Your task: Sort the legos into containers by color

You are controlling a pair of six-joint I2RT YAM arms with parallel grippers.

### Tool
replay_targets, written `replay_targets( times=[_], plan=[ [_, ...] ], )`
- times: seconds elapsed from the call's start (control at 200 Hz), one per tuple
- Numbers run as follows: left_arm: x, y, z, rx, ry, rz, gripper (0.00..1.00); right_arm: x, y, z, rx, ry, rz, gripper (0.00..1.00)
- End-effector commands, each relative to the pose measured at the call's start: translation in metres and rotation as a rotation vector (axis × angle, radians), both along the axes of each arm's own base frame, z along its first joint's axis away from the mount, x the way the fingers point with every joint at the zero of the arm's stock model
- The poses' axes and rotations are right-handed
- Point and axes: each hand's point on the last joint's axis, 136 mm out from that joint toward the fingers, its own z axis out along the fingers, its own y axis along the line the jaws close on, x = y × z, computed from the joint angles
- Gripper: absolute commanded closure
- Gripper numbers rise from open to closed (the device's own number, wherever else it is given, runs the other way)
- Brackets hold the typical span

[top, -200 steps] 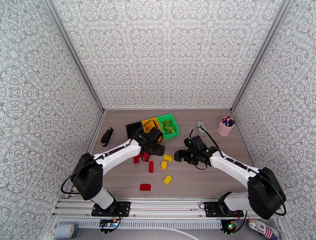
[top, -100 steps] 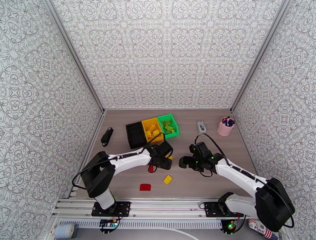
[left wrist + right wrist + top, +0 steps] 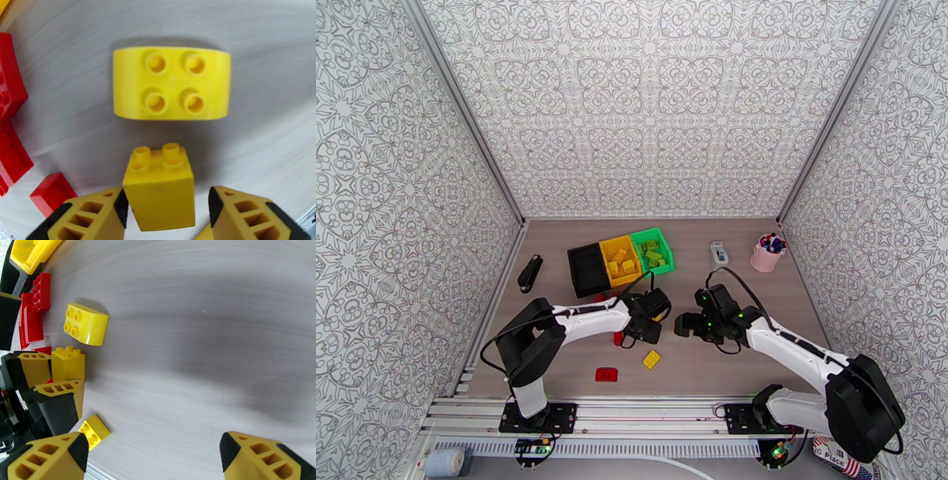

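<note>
Left gripper (image 3: 166, 202) agape astride yellow brick (image 3: 158, 185) — right gripper (image 3: 154, 451) wide, empty — "Place"-lettered packet (image 3: 844, 461).

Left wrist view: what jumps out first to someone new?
A small yellow brick stands studs-up between the fingers of the left gripper, a gap beside one pad. Just beyond it lies a wider curved yellow brick, with red bricks at the left edge.

Patterned grey-white walls (image 3: 648, 103) enclose a brown wood-grain table (image 3: 711, 371) on three sides.
</note>
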Motion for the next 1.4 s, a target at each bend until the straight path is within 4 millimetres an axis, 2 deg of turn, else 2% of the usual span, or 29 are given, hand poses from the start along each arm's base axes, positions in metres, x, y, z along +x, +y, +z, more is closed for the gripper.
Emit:
replay_targets(
  times=[0.0, 0.22, 0.365, 0.69, 0.93, 1.035, 1.176, 1.396],
  plan=[
    [0.0, 0.002, 0.001, 0.046, -0.006, 0.019, 0.45, 0.002, 0.0, -0.002, 0.009, 0.009, -0.015, 0.08],
    [-0.001, 0.004, 0.005, 0.06, -0.012, 0.022, 0.62, 0.007, 0.008, 0.002, 0.031, 0.007, -0.002, 0.11],
    [0.002, 0.005, 0.014, 0.055, -0.029, 0.026, 0.71, 0.014, 0.018, 0.011, 0.076, -0.003, 0.016, 0.13],
    [0.028, 0.02, 0.053, -0.113, -0.063, 0.116, 0.73, 0.031, 0.061, 0.047, 0.271, -0.04, 0.075, 0.16],
    [0.065, 0.04, 0.079, -0.291, -0.093, 0.225, 0.73, 0.041, 0.108, 0.066, 0.376, -0.037, 0.142, 0.19],
    [0.087, 0.055, 0.095, -0.312, -0.14, 0.262, 0.73, 0.049, 0.117, 0.073, 0.389, -0.044, 0.15, 0.2],
    [0.121, 0.076, 0.116, -0.303, -0.21, 0.301, 0.73, 0.056, 0.115, 0.072, 0.336, -0.051, 0.146, 0.2],
    [0.179, 0.096, 0.139, -0.273, -0.29, 0.33, 0.71, 0.056, 0.092, 0.069, 0.218, -0.068, 0.13, 0.2]
  ],
)
